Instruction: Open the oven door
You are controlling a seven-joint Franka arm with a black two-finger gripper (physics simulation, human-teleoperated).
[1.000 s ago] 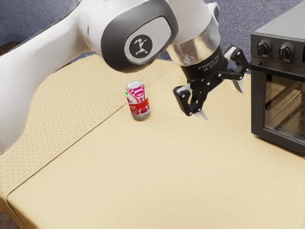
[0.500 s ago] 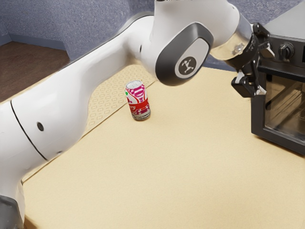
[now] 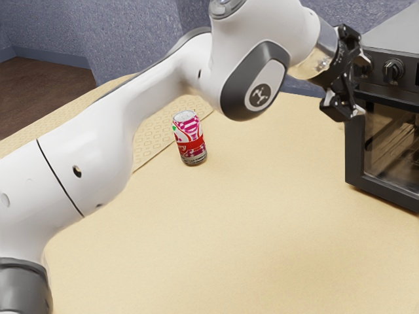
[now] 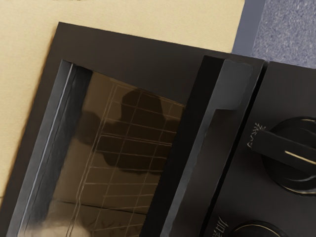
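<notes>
Pale worktop (image 3: 229,242) across frame, bearing oven (image 3: 396,39) at right, probably turned front-on for easy reach. Shut oven door (image 3: 393,140) at right edge, just beyond and below jaws. Across door top, handle (image 3: 387,98), close by jaws, contact unclear. Spread apart, unclamped, likely for straddling handle. Upper left of centre, upright can (image 3: 190,140), well clear, probably irrelevant.

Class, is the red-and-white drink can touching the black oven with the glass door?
Apart. The exterior view shows a broad stretch of yellow tablecloth between can and oven.
</notes>
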